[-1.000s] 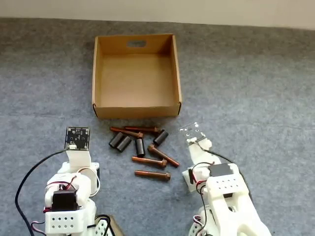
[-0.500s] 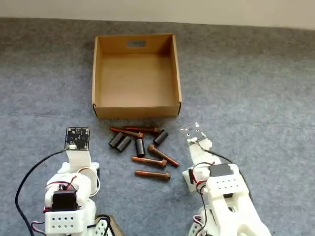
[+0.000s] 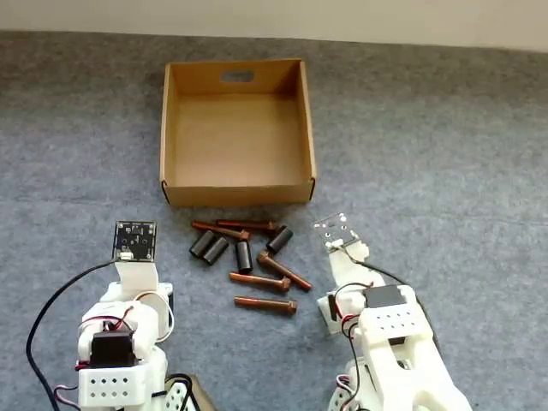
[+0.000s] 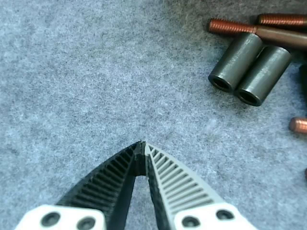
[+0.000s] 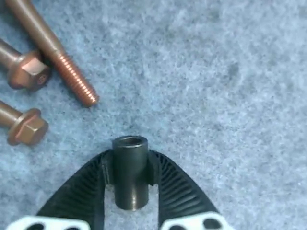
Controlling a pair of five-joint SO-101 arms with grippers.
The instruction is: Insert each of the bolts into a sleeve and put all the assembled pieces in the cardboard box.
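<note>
Black sleeve (image 5: 130, 184) sat gripped in my right hand (image 5: 130, 160), bore exposed, presumably for the bolts (image 5: 50, 48); left hand (image 4: 143, 146) clenched, empty.

Light is bright, soft and even across the high view — the cardboard box (image 3: 237, 193) throws only a narrow shadow along its lower edge. The sleeves (image 4: 266, 72) carry a dull sheen.

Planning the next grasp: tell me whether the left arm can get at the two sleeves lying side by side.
Probably yes. The left gripper, shut and empty, hangs over bare carpet, and nothing lies between it and the two sleeves. It would need to open first.
</note>
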